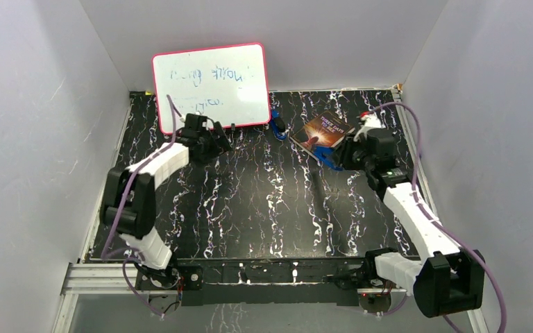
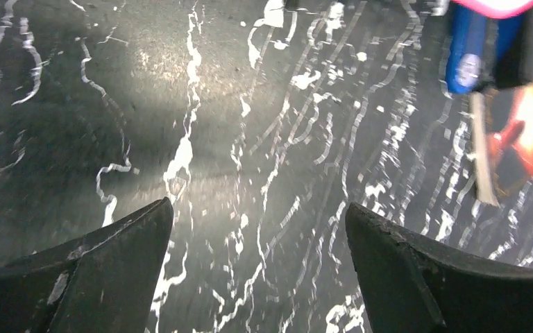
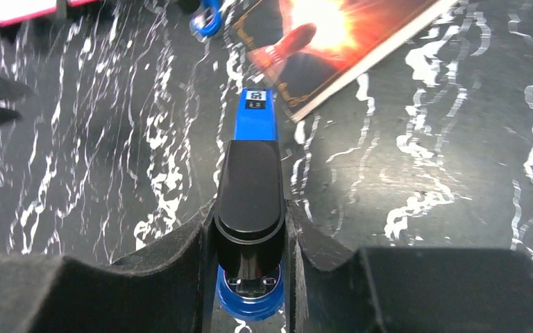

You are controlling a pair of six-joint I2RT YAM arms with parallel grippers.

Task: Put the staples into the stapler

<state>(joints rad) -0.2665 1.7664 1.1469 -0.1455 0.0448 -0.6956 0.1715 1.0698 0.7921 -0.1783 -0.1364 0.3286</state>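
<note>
1. Right wrist: shows stapler (image 3: pixel 250 180) clamped in right gripper (image 3: pixel 250 211), fingers (image 3: pixel 180 250) pressing both sides of its black rear end. Points blue nose away, toward book (image 3: pixel 340 35), just short of its near corner; can't tell if touching. Can't tell either whether the magazine is open. Shows a second blue item (image 3: pixel 207 17) further off, near whiteboard (image 3: pixel 14 12). Finds no staples here.
2. Left wrist: shows left gripper (image 2: pixel 258 208) spread wide with nothing between the fingers, only bare table (image 2: pixel 146 104) beneath. Catches book and blue item at upper right. Again no staples.
3. Top: puts left gripper just below the middle of whiteboard's lower edge, right gripper with stapler at book's right side, well apart from each other. Can't pick out staples anywhere, either too small or hidden.
4. Step in hand, by judgement: looks like securing the stapler only; no strip picked up, nothing loaded yet.
5. Next move, by judgement: calls for locating a staple strip, then pinching it with the free left gripper. Needs a fine fingertip pinch on a thin strip lying flat. Needs the stapler top opened to expose the channel, and held steady on the right while lining the strip up with it.
</note>
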